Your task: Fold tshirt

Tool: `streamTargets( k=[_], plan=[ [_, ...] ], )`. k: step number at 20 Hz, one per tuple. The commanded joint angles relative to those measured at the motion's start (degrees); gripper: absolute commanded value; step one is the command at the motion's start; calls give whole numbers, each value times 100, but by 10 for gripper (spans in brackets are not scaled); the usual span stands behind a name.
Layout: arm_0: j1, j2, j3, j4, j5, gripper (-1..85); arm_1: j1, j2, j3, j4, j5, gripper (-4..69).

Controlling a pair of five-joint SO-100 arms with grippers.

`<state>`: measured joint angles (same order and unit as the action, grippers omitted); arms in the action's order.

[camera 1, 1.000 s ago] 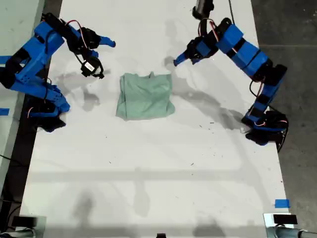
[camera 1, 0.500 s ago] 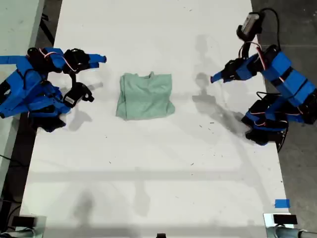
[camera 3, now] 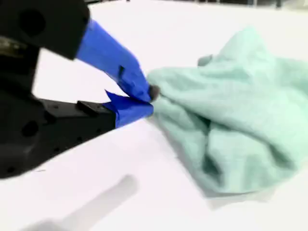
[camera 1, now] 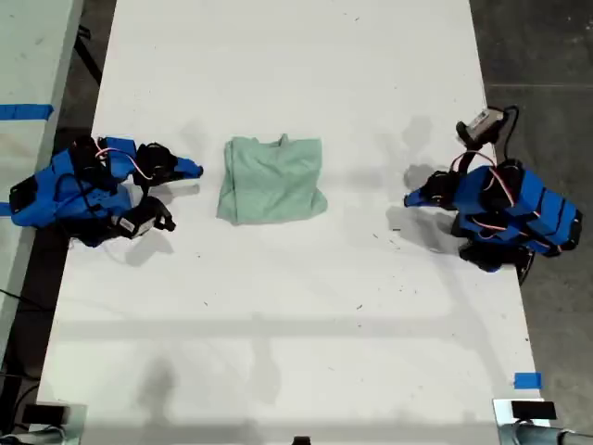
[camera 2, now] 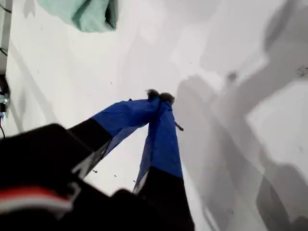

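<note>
The tshirt (camera 1: 273, 181) lies folded into a small pale mint-green bundle on the white table (camera 1: 296, 306), above the middle of the exterior view. My first gripper (camera 1: 410, 199) is shut and empty, low over the table at the exterior view's right, a good gap from the cloth. The first wrist view shows its blue jaws (camera 2: 160, 97) closed together and the tshirt (camera 2: 84, 12) far off. My second gripper (camera 1: 195, 170) is shut and empty at the exterior view's left, close beside the bundle's edge. Its closed tips (camera 3: 150, 98) show just short of the tshirt (camera 3: 236, 115).
Both arms sit folded low over their bases at the table's side edges in the exterior view. A blue tape mark (camera 1: 526, 380) is at the exterior view's lower right. Another blue tape strip (camera 1: 26, 111) lies on the neighbouring surface at its left. Dark floor (camera 1: 537, 56) borders the right.
Both arms have drawn back from beside the tshirt's far end and folded down toward their bases. The tshirt has not moved.
</note>
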<state>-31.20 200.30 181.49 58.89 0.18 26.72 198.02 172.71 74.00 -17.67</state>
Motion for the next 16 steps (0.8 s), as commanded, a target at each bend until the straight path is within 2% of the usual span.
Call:
streamTargets(
  k=[1, 2, 4, 6, 7, 9, 10, 16],
  plan=[
    [554, 571, 132, 237, -729, 79, -272, -18, 246, 9, 870, -1],
    [738, 571, 123, 237, -712, 96, -369, 167, 272, -62, 1160, 60],
    [1257, 571, 114, 246, -756, 118, -475, 185, 281, -88, 782, 73],
    [1846, 571, 123, 246, -712, 121, -431, 185, 281, -97, 765, 78],
    [2162, 571, 123, 246, -712, 121, -431, 185, 281, -97, -62, 78],
    [2663, 571, 123, 246, -712, 121, -439, 185, 281, -97, -2856, 77],
    [2848, 571, 123, 246, -712, 121, -457, 193, 264, -35, -3076, 66],
    [3226, 571, 123, 246, -703, 121, -475, 193, 264, -35, -3015, 52]
  ],
)
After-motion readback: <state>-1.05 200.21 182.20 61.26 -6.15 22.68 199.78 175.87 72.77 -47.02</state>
